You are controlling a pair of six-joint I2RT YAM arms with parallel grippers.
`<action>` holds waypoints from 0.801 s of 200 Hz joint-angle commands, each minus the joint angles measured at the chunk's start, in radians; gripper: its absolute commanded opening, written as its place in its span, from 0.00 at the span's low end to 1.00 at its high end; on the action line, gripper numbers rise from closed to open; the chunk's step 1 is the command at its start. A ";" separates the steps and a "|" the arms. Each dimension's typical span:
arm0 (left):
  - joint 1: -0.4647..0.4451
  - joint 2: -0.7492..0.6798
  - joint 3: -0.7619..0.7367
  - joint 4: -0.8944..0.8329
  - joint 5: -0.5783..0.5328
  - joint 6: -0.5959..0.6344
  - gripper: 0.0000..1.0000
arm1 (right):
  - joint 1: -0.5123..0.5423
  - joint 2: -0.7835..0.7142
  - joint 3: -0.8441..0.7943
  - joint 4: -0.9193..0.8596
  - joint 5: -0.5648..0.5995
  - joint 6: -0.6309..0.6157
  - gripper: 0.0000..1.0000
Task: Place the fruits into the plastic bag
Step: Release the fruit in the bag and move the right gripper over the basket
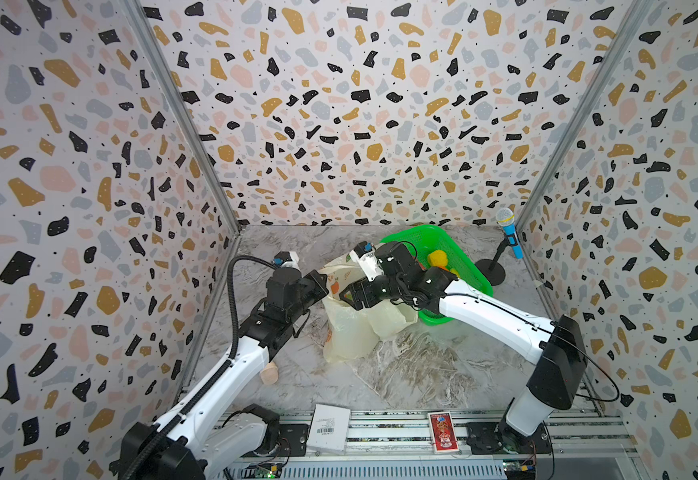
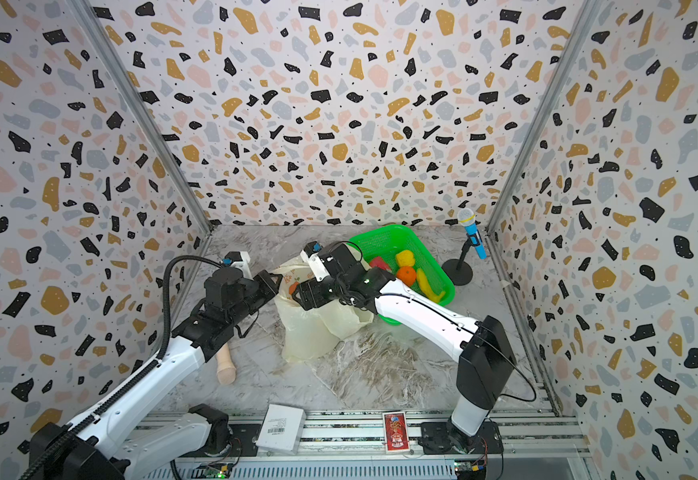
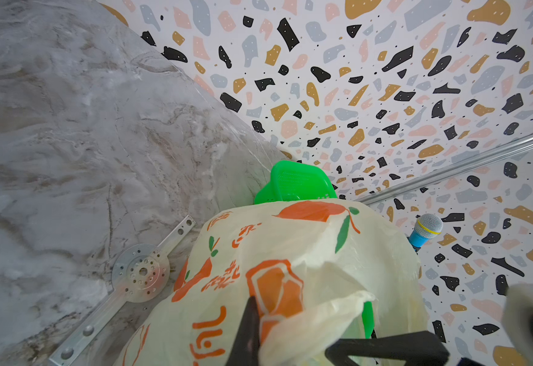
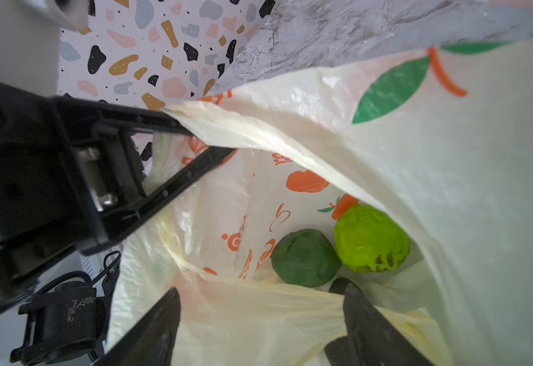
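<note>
Pale yellow translucent plastic bag [image 1: 351,332] stands mid-way across the grey marble tabletop [image 1: 401,374], beside a green mesh basket [image 1: 443,241] near the far right corner. Left gripper [image 1: 325,286] pinches the bag's rim. Right gripper [image 4: 257,290] has its fingers spread, empty, at the bag's mouth. Inside the bag lie a dark green round fruit [image 4: 305,256] and a bumpy light green fruit [image 4: 371,237].

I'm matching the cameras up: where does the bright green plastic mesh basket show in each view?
In a top view: bright green plastic mesh basket, right of centre at the back, partly behind the right arm.
In a top view: same place.
Left wrist: its end shows beyond the bag.
Right wrist: not in it.
Shared landmark: pale yellow orange-printed plastic bag, beside the basket.
</note>
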 commanded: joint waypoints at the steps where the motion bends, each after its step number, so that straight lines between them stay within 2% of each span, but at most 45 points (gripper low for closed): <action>1: 0.007 0.004 -0.005 0.011 -0.012 0.022 0.00 | -0.020 -0.149 -0.022 0.046 0.056 -0.054 0.81; 22: 0.006 0.007 -0.009 0.012 -0.011 0.022 0.00 | -0.097 -0.278 -0.087 0.133 0.051 -0.054 0.81; 46: 0.006 0.010 -0.013 0.020 -0.011 0.021 0.00 | -0.288 -0.372 -0.130 0.134 0.081 0.031 0.81; 66: 0.007 0.016 -0.014 0.028 -0.007 0.022 0.00 | -0.460 -0.398 -0.176 0.081 0.151 0.116 0.81; 77: 0.007 0.021 -0.014 0.033 -0.003 -0.007 0.00 | -0.521 -0.369 -0.176 0.013 0.194 0.117 0.81; 97: 0.007 0.024 -0.013 0.040 0.000 -0.009 0.00 | -0.561 -0.258 -0.149 -0.132 0.276 0.062 0.81; 119: 0.008 0.029 -0.013 0.043 0.003 -0.005 0.00 | -0.574 -0.130 -0.147 -0.228 0.281 0.036 0.83; 160: 0.007 0.027 -0.023 0.051 0.012 -0.007 0.00 | -0.592 -0.007 -0.258 -0.170 0.245 0.085 0.87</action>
